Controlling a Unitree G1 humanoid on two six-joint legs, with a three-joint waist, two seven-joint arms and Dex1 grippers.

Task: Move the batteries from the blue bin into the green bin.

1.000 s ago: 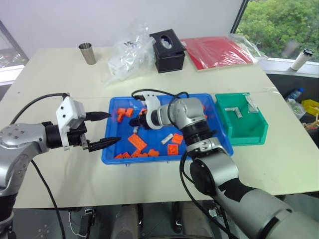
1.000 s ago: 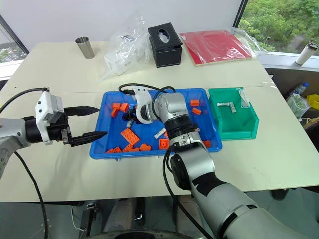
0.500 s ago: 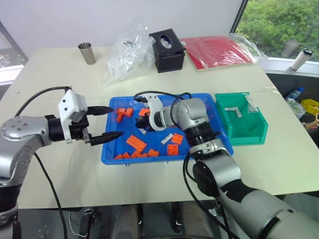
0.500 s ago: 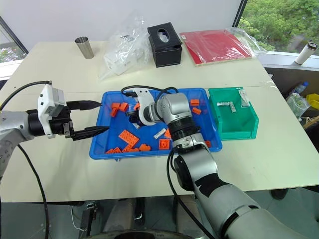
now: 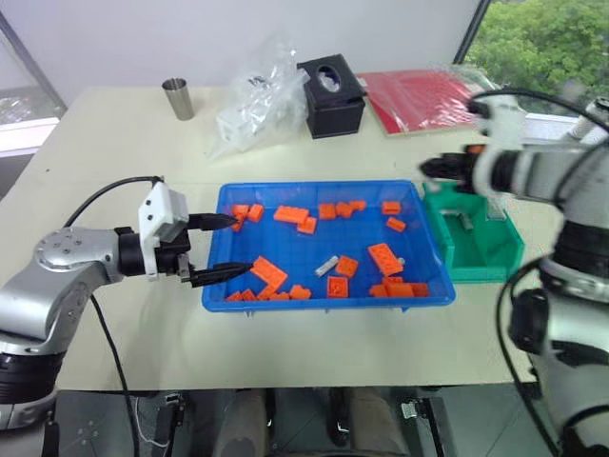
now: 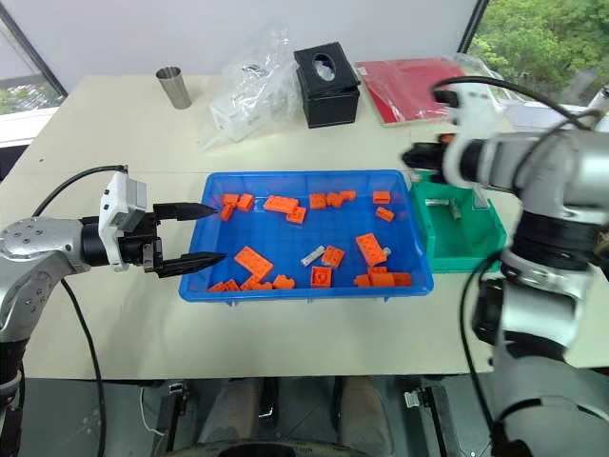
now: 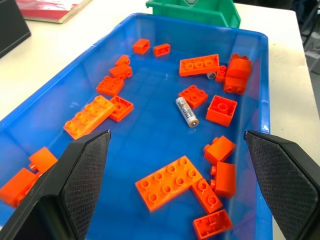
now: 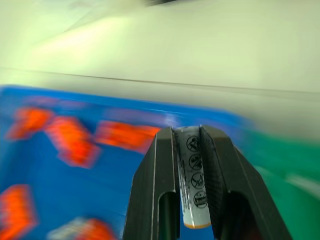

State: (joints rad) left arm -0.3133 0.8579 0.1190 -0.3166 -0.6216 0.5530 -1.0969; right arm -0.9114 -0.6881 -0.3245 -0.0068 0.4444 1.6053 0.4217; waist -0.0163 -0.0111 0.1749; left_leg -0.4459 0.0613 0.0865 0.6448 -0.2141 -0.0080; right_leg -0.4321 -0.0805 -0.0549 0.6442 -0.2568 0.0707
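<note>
Right gripper (image 6: 411,155) has left the middle of the blue bin (image 6: 303,287), where it worked among the bricks a second ago, and now hangs above the left edge of the green bin (image 6: 455,231), at the gap between the two bins. Its jaws are clamped on a battery (image 8: 192,184); the right wrist view shows the silvery cylinder pinched lengthwise between the two black fingers (image 8: 158,190), printed symbols facing the camera.

Left gripper (image 5: 221,246) has edged toward the blue bin since the earlier frame. Its two fingertips now reach over the bin's left rim, jaws spread wide and holding nothing, with orange bricks (image 5: 269,272) just beyond the tips.

With the right arm gone from over it, the blue bin's whole floor is visible. One battery (image 7: 186,111) lies loose near the bin's centre, slanted, with a square orange brick just beside it. A second small silvery cylinder end (image 7: 211,75) shows against the brick cluster toward the green-bin side; partly hidden, cannot tell more.

Green bin sits just beside the blue bin's right end, on the tabletop (image 6: 114,143). Silvery pieces (image 5: 465,221) lie on its floor; blurred, count uncertain.

Behind the bins: black tissue box (image 6: 326,71), clear plastic bag (image 6: 249,84), metal cup (image 6: 172,87), red folder (image 6: 404,86).
</note>
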